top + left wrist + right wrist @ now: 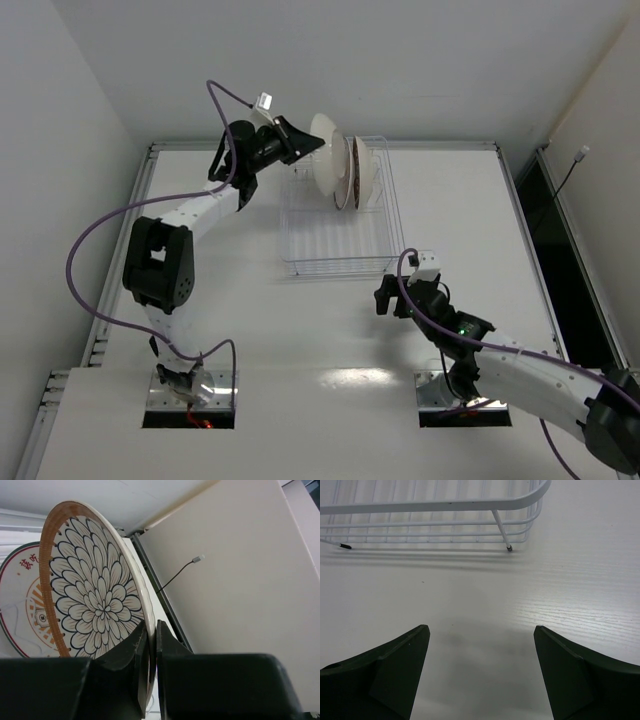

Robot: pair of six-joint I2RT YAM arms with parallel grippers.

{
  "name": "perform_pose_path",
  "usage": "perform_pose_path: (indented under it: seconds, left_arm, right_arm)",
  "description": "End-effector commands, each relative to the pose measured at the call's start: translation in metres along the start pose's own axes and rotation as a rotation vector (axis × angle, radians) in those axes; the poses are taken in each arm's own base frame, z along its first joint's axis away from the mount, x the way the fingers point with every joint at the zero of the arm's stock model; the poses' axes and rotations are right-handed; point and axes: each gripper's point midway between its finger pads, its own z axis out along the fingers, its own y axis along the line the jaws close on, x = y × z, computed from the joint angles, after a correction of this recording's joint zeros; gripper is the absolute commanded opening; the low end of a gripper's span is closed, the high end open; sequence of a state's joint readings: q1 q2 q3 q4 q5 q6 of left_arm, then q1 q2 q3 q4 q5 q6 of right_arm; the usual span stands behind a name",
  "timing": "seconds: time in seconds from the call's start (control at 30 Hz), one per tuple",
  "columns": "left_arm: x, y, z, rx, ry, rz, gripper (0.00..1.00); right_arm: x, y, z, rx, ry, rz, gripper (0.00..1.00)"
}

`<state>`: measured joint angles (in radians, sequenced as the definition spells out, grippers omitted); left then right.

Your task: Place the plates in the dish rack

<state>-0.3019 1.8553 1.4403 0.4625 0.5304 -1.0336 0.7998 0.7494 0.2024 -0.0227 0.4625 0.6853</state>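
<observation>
The left gripper [150,632] is clamping the upper rim of the petal-pattern plate [95,595], with one finger pressing on each face. It is holding this plate on edge at the far end of the dish rack [335,250] (whether the plate's lower rim is seated in a slot cannot be determined). Just beyond the held plate, the sunburst plate [25,605] is standing on edge in the rack, close beside it.

The right gripper [480,645] is hovering low over the table [300,330], with its jaws standing wide apart and gripping nothing. It is facing the near right corner of the rack, positioned near the wire but not touching it.
</observation>
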Motion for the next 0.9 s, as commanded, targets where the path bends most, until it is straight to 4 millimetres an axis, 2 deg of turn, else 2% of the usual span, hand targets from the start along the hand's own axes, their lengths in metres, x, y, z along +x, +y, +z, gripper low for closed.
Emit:
perform_pose_path:
  seconds: [0.0, 0.4, 0.53, 0.7, 0.73, 0.87]
  left_arm:
    - [-0.048, -0.098, -0.012, 0.32, -0.16, 0.152, 0.0]
    - [-0.035, -0.062, 0.004, 0.224, -0.14, 0.148, 0.0]
    - [-0.041, -0.056, 0.005, 0.175, -0.161, 0.179, 0.0]
    - [-0.046, -0.035, 0.004, 0.056, -0.2, 0.197, 0.0]
    - [-0.041, -0.033, 0.005, 0.05, -0.195, 0.192, 0.0]
    - [-0.041, -0.026, 0.005, 0.022, -0.203, 0.193, 0.0]
  right_arm:
    - [-0.026, 0.014, -0.001, -0.038, -0.069, 0.057, 0.84]
    - [-0.027, 0.011, 0.0, -0.031, -0.069, 0.065, 0.84]
    - [-0.025, 0.01, 0.002, -0.027, -0.06, 0.065, 0.84]
    - [-0.024, 0.011, 0.001, -0.034, -0.055, 0.065, 0.84]
    - [-0.024, 0.011, 0.001, -0.034, -0.055, 0.065, 0.84]
    - [-0.025, 0.009, 0.002, -0.027, -0.058, 0.069, 0.84]
